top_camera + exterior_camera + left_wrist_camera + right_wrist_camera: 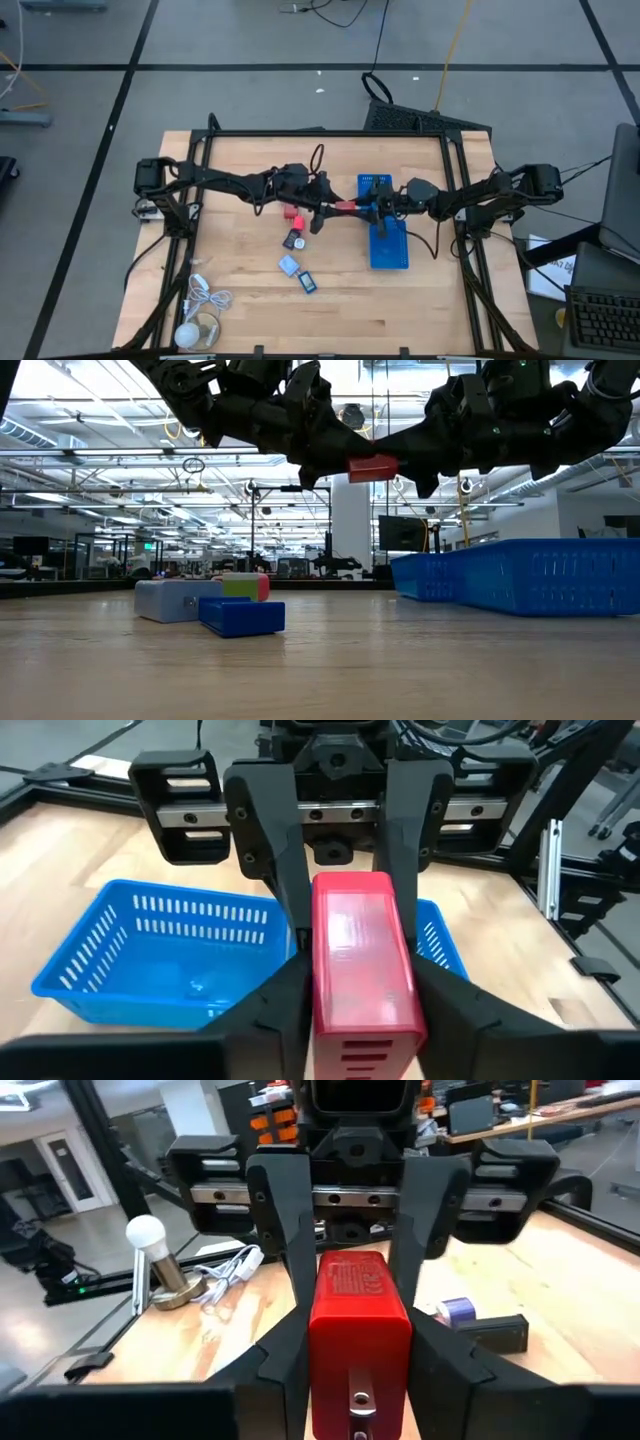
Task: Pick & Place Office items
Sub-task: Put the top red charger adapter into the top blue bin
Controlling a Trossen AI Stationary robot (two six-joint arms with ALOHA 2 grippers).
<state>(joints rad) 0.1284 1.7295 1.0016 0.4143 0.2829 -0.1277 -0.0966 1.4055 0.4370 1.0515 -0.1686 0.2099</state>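
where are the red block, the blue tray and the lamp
red block (373,467), low view, its side face, held between both grippers
blue tray (389,250), high view, its bare floor
lamp (146,1233), right wrist view, its round white bulb

In the overhead view, the red plastic block (345,207) is held between the left gripper (330,208) and the right gripper (362,207) meeting at it. The block's near end is cut off by the frame's edge in both wrist views. The blue slatted plastic tray (130,982) behind the right gripper's fingers is partly masked. The small pieces (297,268) below the left gripper cannot be identified.
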